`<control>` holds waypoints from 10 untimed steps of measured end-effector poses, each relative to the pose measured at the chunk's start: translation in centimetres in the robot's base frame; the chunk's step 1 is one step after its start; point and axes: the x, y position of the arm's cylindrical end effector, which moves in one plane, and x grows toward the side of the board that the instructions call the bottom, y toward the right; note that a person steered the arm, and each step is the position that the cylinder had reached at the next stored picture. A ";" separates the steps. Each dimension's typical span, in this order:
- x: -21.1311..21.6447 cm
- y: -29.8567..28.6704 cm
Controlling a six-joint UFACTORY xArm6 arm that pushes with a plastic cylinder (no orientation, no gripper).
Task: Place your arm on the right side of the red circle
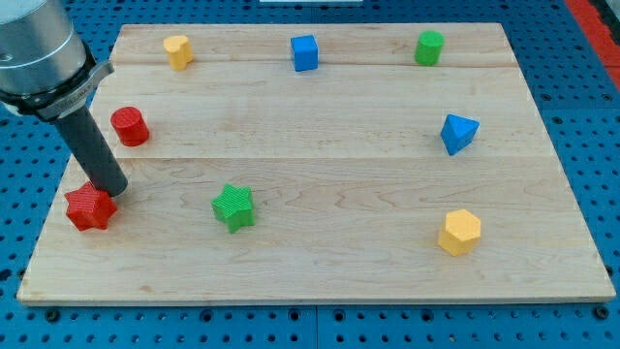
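- Right now my tip (114,191) sits at the view's left edge of the wooden board (320,262), touching or just beside the upper right of the red star (90,206).
- No jaws here: the arm ends in a plain dark rod, so nothing opens or shuts and nothing is held; it can only push.
- The task's thing, the red circle (130,127), a short cylinder, stands above my tip toward the view's top, near but apart from the rod.
- Judgement: the tip is below the circle, not yet on its right side; it likely needs to move up and slightly right, staying clear of the circle so it does not nudge it.
- Others sit spread around the board, well apart: yellow block (177,50), blue cube (304,52) and green cylinder (429,47) along the top; blue pyramid-like block (458,133) at right; yellow polygon block (459,233) at lower right; green star (233,206) lower middle.
- Blocks look like matte plastic with ridged, layered sides; the board is pale, smooth-grained wood on a blue perforated table (581,320).
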 end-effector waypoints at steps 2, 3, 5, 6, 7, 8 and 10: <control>0.0 1.2; 0.0 1.2; -1.0 3.6; -2.9 8.5; -4.4 11.5; -5.9 12.3; -6.7 10.7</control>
